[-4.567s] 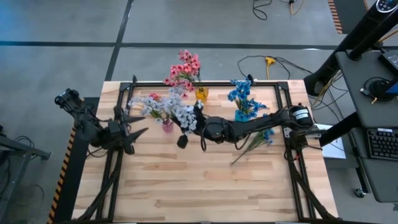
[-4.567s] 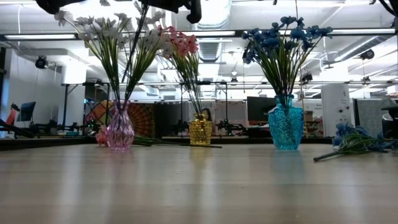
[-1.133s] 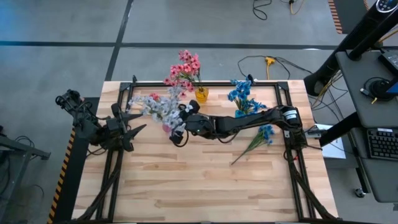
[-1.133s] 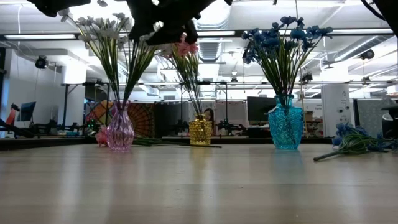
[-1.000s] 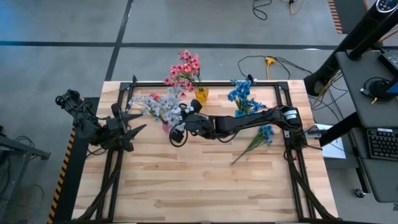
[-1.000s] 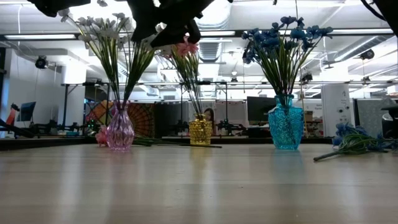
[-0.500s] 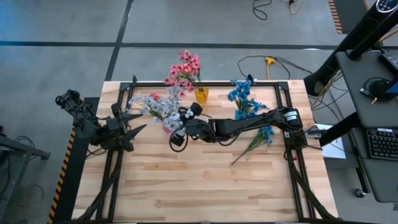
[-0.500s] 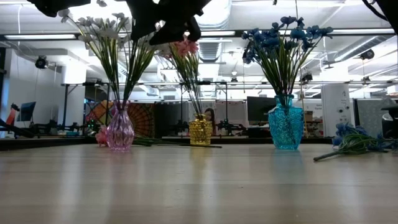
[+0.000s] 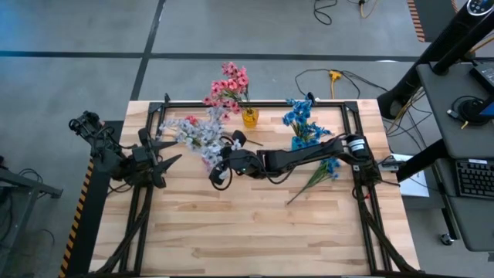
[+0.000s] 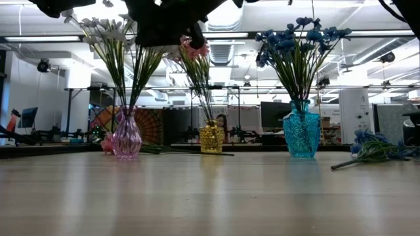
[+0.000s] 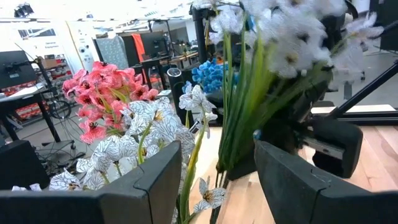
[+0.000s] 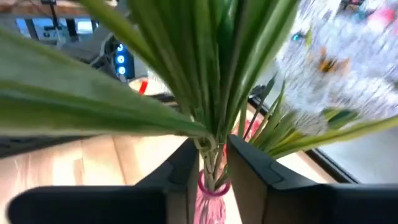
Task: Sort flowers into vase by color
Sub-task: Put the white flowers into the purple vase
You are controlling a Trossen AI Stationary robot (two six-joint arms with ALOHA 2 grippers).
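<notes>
No text, label or number is legible anywhere — nothing readable.

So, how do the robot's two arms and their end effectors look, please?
Both arms are dark, almost black, built of slim jointed links. The right arm carries a round silver-white joint cap near its base, and black cables run along the left arm. The left end effector has two broad, flat, matt dark fingers with angular edges; the right end effector has the same kind.
</notes>
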